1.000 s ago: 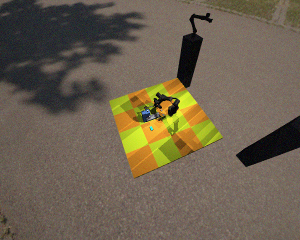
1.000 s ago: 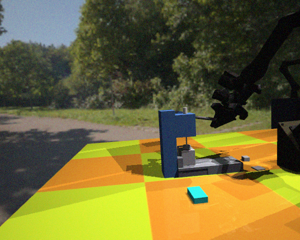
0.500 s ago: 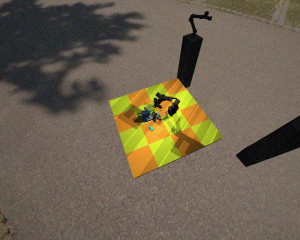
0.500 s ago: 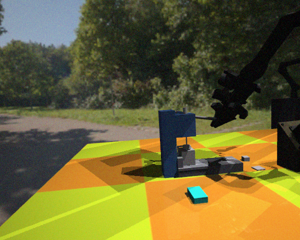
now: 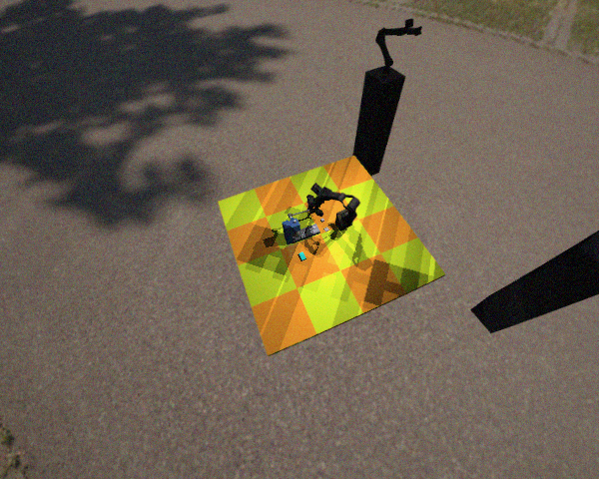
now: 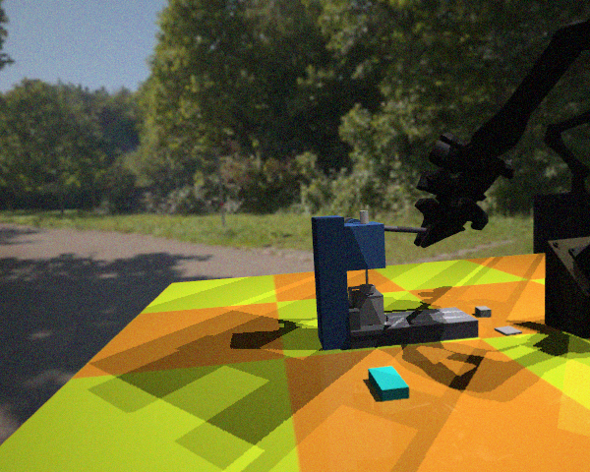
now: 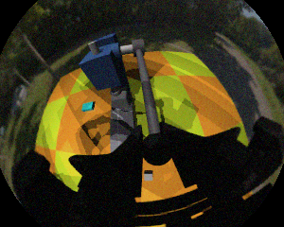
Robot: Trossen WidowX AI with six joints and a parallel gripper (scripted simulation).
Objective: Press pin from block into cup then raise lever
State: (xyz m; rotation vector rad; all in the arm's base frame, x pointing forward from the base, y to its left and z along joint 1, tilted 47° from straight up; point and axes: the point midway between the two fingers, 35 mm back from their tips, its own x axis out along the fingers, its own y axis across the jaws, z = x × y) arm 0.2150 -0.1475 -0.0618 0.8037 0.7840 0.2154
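gripper [image 5: 312,210] [image 6: 421,238] [image 7: 150,127]: clamped on the far end of the lever, fingers dark, hard and angular.
lever [image 5: 291,216] [image 6: 404,230] [image 7: 149,95]: runs from between the fingers to the press, slim, round, grey, metal-looking; dips slightly towards the grip. probably stiff, turning only about the pivot; best taken near the end, beside the dark round knob [image 7: 157,150], for leverage.
block [image 6: 371,307]: sits on the bed, ahead of and below the fingers, under the punch [image 6: 366,276]. looks grey, matt, squarish and rigid; probably fairly light, easy to nudge by the sides, so best left untouched.
pin and cup: cannot be made out; pressing perhaps under way, release not confirmed.
press frame [image 5: 291,231] [image 6: 330,284] [image 7: 101,71]: stands beyond the fingers, blue, boxy, smooth-faced.
bed [image 5: 309,232] [image 6: 433,330] [image 7: 120,134]: lies below the gripper, long, dark grey, hard-edged.
cyan piece [image 5: 302,255] [image 6: 388,382] [image 7: 88,106]: lies lower, off to one side of the fingers, flat, opaque, sharp-cornered.
next move: calls for a smooth arc, firm hold, no sideways pull; could slip along the round bar or jolt the block.
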